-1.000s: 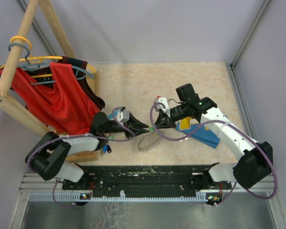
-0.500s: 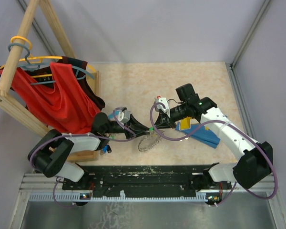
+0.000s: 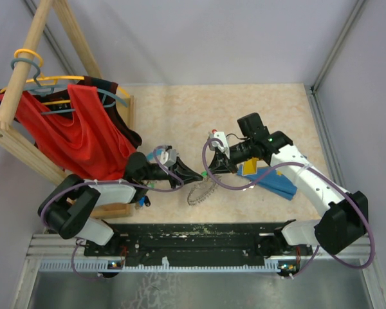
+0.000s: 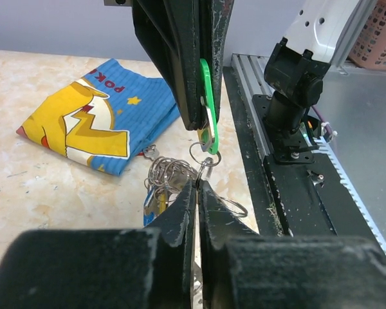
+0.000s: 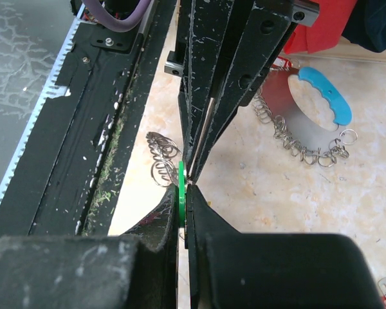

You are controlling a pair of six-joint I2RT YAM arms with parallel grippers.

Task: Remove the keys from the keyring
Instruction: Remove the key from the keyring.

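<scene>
The keyring (image 3: 198,192), a bunch of small silver loops, hangs below both grippers near the table's front middle. It also shows in the left wrist view (image 4: 170,172) and the right wrist view (image 5: 159,158). My left gripper (image 3: 194,174) (image 4: 199,183) is shut on one small loop of it. My right gripper (image 3: 208,171) (image 5: 183,187) meets it tip to tip and is shut on a key with a green tag (image 4: 208,122) (image 5: 180,177). Blue and yellow tags (image 4: 153,203) hang among the loops behind my left fingers.
A blue and yellow printed cloth (image 3: 270,177) (image 4: 90,119) lies under the right arm. A wooden rack with a red garment (image 3: 71,129) stands at the left. A second looped metal ring with a blue piece (image 5: 312,112) lies near the left arm. A black rail (image 3: 199,235) runs along the front edge.
The keyring still hangs under the grippers and has hardly changed shape. My left gripper has edged slightly right.
</scene>
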